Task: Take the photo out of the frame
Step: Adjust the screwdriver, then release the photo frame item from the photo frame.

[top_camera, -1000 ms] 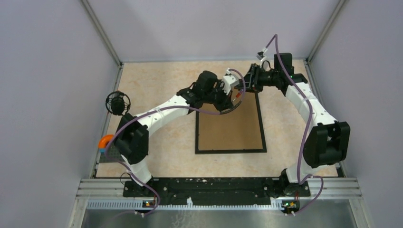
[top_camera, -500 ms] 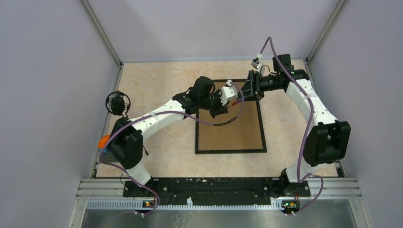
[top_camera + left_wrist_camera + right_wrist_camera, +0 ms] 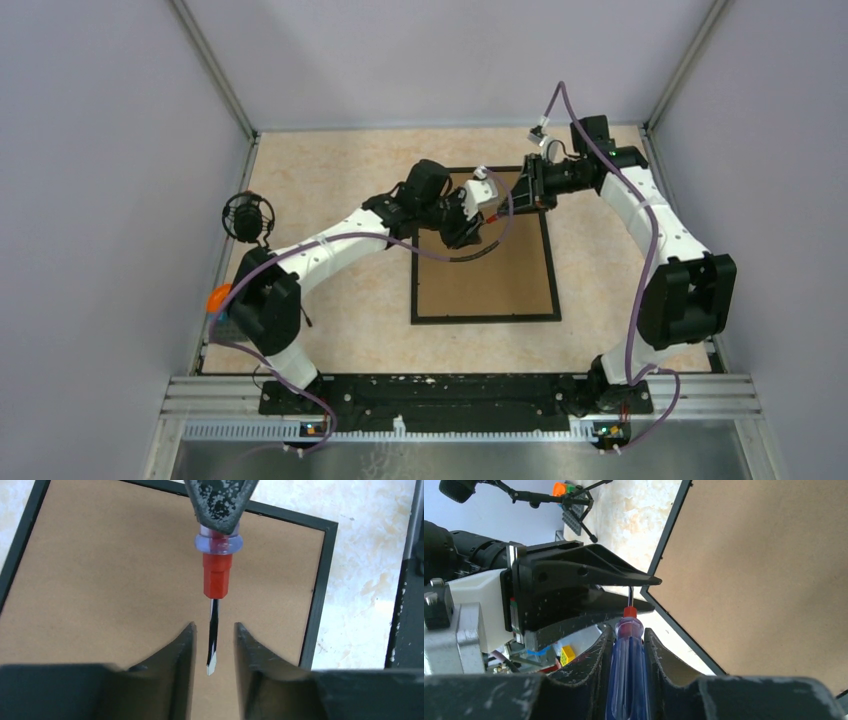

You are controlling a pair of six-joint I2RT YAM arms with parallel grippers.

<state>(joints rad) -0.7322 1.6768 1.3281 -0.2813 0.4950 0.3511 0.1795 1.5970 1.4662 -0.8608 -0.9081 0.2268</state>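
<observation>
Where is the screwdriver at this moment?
In the top view the screwdriver is over the far end of the frame, handle in the right gripper, tip between the open fingers of the left gripper.

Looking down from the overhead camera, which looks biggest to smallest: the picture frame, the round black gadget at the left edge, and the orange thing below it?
1. Largest by far: the frame.
2. Next: the round black gadget.
3. Smallest: the orange thing, though it is partly hidden, so its full size is unsure.

We're seeing white shells on the left arm (image 3: 330, 240) and right arm (image 3: 668, 235), black joint housings, purple cables (image 3: 557, 100) trailing along, matte black fingers (image 3: 177, 655) on the left gripper (image 3: 213, 627).
</observation>
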